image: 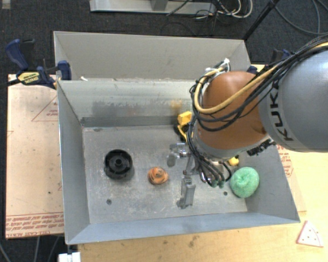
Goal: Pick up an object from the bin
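so, gripper (pixel 180 174) sits low in the bin (pixel 131 203), right of centre, w/ its two fingers (pixel 186 194) apart and nothing btw them, just bare floor. closest pick is the orange bit (pixel 157 176), small & round, just left of the gap, not touching either finger as far as i can tell. green ball (pixel 245 182) lies near on the other side, toward the right wall. black cap (pixel 118 164) is well apart at left. yellow thing (pixel 184 119) is by the back wall, mostly hidden behind the orange cover (pixel 229 111) on the wrist.

why so: spread fingers pointing down look like a pre-grasp stance, prob. so they can drop either side of sth before closing. nothing lifted yet, so the task looks barely begun. things lie scattered, no heap, so each has room round it for a finger. cables (pixel 218 113) loop round the cover, prob. slack so the wrist can turn.

writing: black letters "kuk" run down the grey arm (pixel 306 102), rest hidden, so the kuka name. no label readable on any thing in the bin.
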Controlling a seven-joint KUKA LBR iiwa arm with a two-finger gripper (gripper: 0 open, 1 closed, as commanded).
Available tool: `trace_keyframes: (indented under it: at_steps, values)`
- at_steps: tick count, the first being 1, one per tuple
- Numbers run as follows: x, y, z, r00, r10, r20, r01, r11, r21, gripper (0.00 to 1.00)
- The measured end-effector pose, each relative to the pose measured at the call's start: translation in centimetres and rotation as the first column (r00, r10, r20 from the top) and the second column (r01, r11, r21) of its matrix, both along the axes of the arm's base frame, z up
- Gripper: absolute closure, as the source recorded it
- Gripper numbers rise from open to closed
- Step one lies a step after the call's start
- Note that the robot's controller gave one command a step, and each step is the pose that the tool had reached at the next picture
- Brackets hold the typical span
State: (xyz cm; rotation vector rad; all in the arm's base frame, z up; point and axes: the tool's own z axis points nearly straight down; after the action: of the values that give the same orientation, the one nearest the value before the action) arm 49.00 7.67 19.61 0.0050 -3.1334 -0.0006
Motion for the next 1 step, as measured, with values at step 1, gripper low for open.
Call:
trace_keyframes:
  at_steps: [1]
  values:
    - [0.16,-0.04,0.42,1.0,-0.003,0.008,0.003,1.0,0.001,0.0]
